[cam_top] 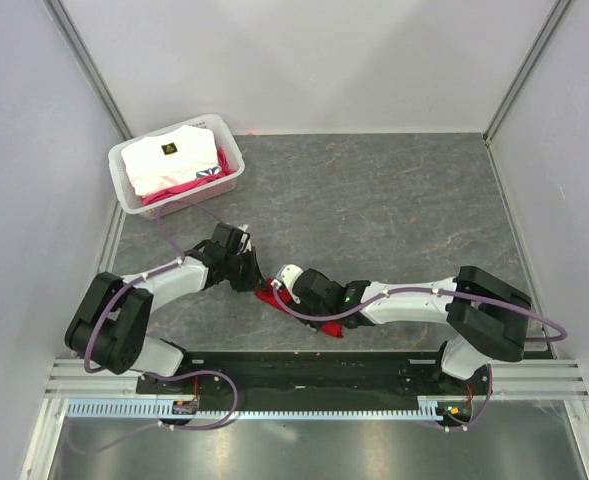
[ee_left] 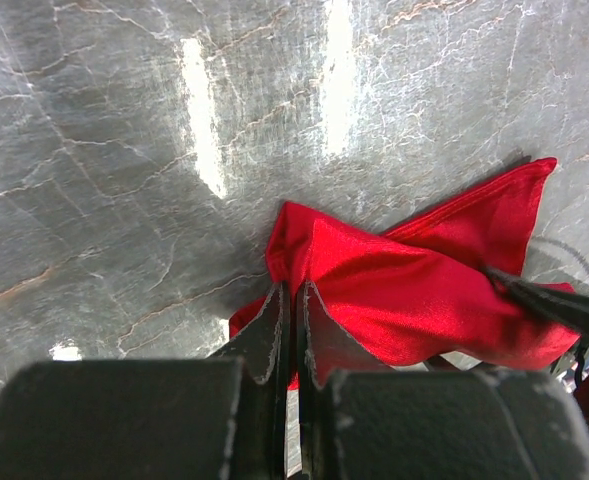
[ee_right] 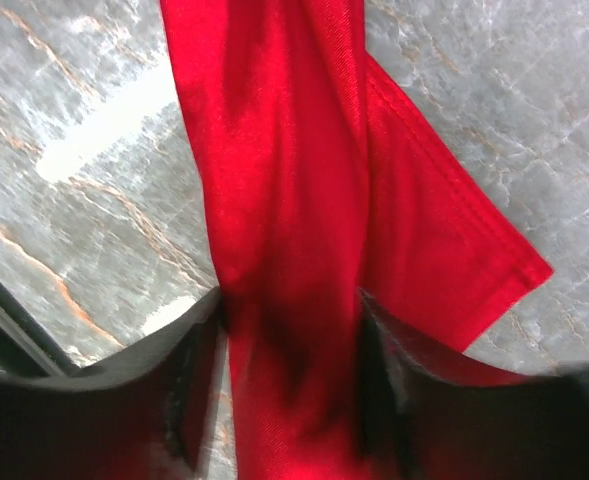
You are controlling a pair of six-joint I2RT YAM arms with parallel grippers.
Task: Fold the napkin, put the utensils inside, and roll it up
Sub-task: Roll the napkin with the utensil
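Folding step, near edge of table (cam_top: 394, 200); spoon unseen. Left gripper (ee_left: 292, 295) pinched shut on napkin (ee_left: 414, 290); right gripper (ee_right: 289, 330) straddles bunched cloth, grip unclear. Next: pull it flat

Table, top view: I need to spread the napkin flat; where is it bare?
Bare: the table right of the bin, out to the back and right walls. Crowded: front centre, where left gripper and right gripper meet at the napkin.
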